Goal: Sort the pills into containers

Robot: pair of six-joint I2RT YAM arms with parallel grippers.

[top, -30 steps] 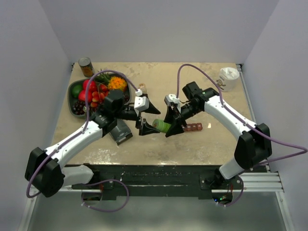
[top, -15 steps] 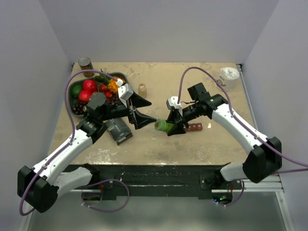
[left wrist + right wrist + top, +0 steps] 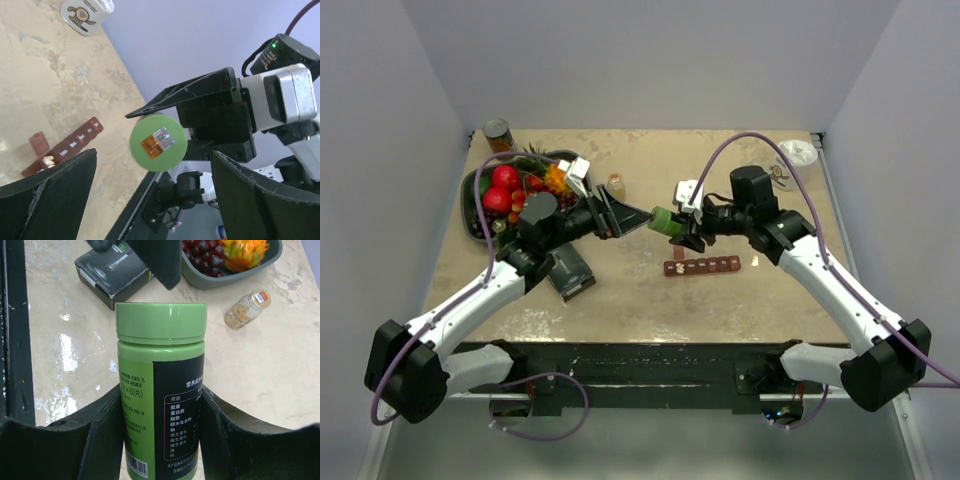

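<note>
My right gripper (image 3: 682, 228) is shut on a green pill bottle (image 3: 664, 220) and holds it in the air, lid toward the left arm. The right wrist view shows the bottle (image 3: 160, 390) clamped between both fingers (image 3: 100, 435), its green lid on. My left gripper (image 3: 632, 220) stands open just left of the lid, apart from it. From the left wrist, the round lid (image 3: 158, 143) faces me, between and beyond my spread fingers (image 3: 50, 200). The containers (image 3: 702, 267), a dark red strip, lie on the table below the bottle. One compartment holds several white pills (image 3: 48, 160).
A fruit tray (image 3: 480, 200) sits at the back left with a can (image 3: 498, 135) behind it. A small amber bottle (image 3: 616, 186) stands near the tray. A black box (image 3: 570, 270) lies under the left arm. A white cup (image 3: 798, 155) is at the back right.
The right gripper has raised the green bottle up and back off the strip, which now shows whole. The left gripper stayed wide open and swung round to face the lid.
</note>
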